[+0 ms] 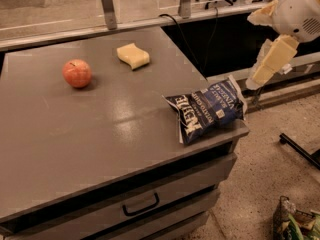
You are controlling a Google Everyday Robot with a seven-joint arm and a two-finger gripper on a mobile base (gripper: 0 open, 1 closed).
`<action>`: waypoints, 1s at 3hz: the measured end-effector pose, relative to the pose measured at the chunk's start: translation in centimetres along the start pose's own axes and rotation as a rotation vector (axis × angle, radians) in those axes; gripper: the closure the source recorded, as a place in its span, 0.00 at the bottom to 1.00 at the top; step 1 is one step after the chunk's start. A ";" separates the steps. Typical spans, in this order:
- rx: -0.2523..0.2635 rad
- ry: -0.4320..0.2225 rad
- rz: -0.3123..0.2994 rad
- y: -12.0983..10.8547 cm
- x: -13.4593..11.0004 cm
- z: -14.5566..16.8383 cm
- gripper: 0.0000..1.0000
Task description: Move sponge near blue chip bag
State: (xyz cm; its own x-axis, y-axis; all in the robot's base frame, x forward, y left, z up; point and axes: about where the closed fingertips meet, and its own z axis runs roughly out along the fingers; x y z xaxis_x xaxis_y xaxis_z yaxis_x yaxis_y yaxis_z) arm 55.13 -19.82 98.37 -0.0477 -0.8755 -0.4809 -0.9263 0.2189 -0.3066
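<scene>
We note the sponge (133, 56) at the upper middle of the frame, flat on the grey table (90, 134), right of a red apple (77, 73), the two apart. The blue chip bag (210, 109) lies at centre right on the table's corner, well apart from the sponge. The hand (263, 73) hangs at the upper right, off the table, above the bag's right end. It is open, not clenched.

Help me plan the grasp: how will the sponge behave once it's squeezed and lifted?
The sponge looks like soft foam, so it will probably compress and weigh little. It lies flat on the table, so it should slide rather than roll. The gripper hangs past the table's edge, beyond the blue chip bag.
</scene>
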 end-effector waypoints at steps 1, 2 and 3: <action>0.018 -0.164 -0.002 -3.5 -1.6 3.2 0.00; 0.051 -0.279 -0.008 -6.0 -4.4 7.7 0.00; 0.063 -0.348 -0.024 -7.4 -8.3 13.2 0.00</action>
State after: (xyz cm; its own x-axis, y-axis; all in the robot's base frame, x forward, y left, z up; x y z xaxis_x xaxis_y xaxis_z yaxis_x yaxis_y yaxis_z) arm 67.31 -8.48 93.77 0.1140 -0.6839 -0.7206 -0.9004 0.2355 -0.3659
